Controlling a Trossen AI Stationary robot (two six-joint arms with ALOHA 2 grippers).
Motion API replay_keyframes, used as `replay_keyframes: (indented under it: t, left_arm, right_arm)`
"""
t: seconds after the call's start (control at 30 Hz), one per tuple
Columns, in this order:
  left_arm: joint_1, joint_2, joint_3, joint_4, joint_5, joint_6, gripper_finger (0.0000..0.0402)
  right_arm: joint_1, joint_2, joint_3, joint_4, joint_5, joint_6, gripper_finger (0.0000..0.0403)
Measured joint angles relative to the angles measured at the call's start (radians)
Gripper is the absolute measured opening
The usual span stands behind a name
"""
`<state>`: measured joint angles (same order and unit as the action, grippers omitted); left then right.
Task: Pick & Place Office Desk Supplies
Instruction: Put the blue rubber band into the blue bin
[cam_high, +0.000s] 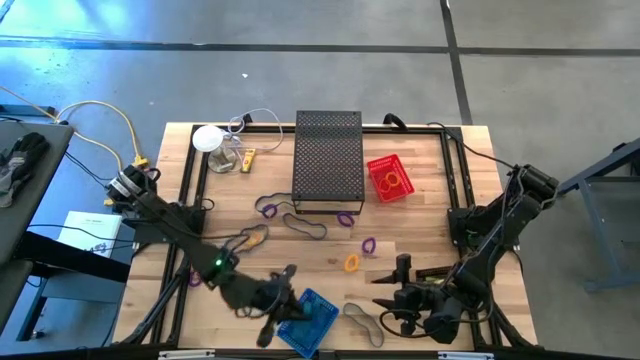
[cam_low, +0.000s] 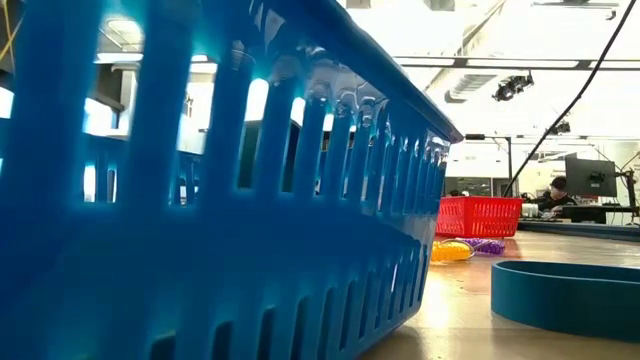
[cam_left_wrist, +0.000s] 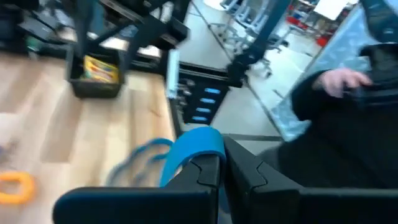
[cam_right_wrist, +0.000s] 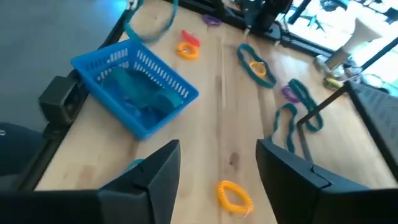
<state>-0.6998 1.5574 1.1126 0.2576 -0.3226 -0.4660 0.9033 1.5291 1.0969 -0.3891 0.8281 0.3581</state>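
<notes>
High view is showing the left gripper (cam_high: 288, 300) reaching over the blue basket (cam_high: 312, 318) at the bench's (cam_high: 420, 230) near edge, while the right gripper (cam_high: 392, 290) is hanging low beside it toward the near right corner. In the left wrist view the left fingers are clenched on a blue rubber band (cam_left_wrist: 189, 149); in the right wrist view the right fingers (cam_right_wrist: 149, 171) are standing apart, released, with nothing between them. Other supplies are lying loose: an orange loop (cam_high: 351, 262) and a purple loop (cam_high: 368, 244) near mid-bench, a grey band (cam_high: 362, 322) just beside the basket, and more loops below the black mesh box (cam_high: 328, 158). A red basket (cam_high: 390, 178) is sitting just right of the black mesh box. Risks, as I am judging them: the band is stretchy and is draping off the fingers, so on release it could be clinging to a pad or snagging on the basket rim and spilling outside. The basket is light, so a low pass could be nudging it off the near edge. Both arms are crowding the same near strip, so a collision looks possible.
</notes>
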Motion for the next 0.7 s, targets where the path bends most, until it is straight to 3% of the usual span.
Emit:
replay_keyframes:
  t: [0.2,0.47,0.7]
  left_arm:
    - [-0.02,0.074,0.0,0.011,-0.104,-0.111,0.0001]
    - [-0.02,0.122,0.0,0.013,-0.098,-0.251,0.0001]
    - [-0.017,0.161,-0.001,-0.009,-0.015,-0.428,0.0001]
  right_arm:
    - [0.0,0.0,0.0,-0.004,-0.005,0.014,0.0189]
    - [-0.001,0.0,0.0,-0.004,-0.011,0.015,0.0188]
    - [-0.007,0.0,0.0,-0.012,-0.021,0.013,0.0188]
